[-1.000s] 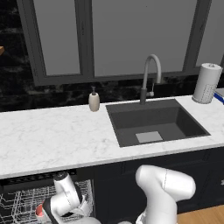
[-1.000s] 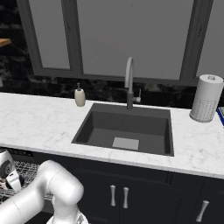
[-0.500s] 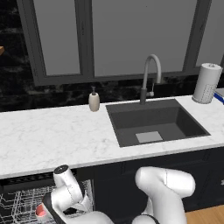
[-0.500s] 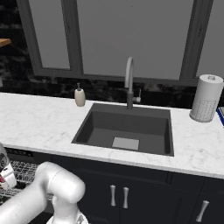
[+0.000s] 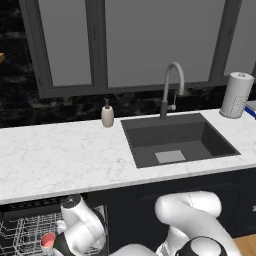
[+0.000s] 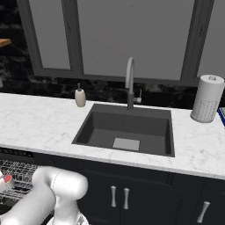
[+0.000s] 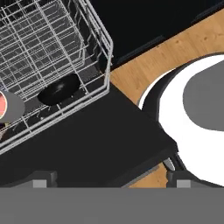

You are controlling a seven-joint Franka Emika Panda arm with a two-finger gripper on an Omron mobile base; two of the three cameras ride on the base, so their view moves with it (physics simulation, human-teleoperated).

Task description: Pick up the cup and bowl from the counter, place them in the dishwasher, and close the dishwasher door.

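White wire rack (image 7: 52,48) of the dishwasher (image 5: 30,227) is our landmark: we see the black bowl (image 7: 59,89) lying inside it near its front corner, and the cup (image 7: 8,107), red inside, sitting in the same rack beside the bowl. Our gripper (image 7: 105,181) hangs over the lowered dishwasher door (image 7: 87,140) just outside the rack, fingers spread wide and holding nothing.

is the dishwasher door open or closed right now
Open. In the hand view the dishwasher door lies flat and lowered, with the white wire rack pulled out over it holding the cup and bowl.
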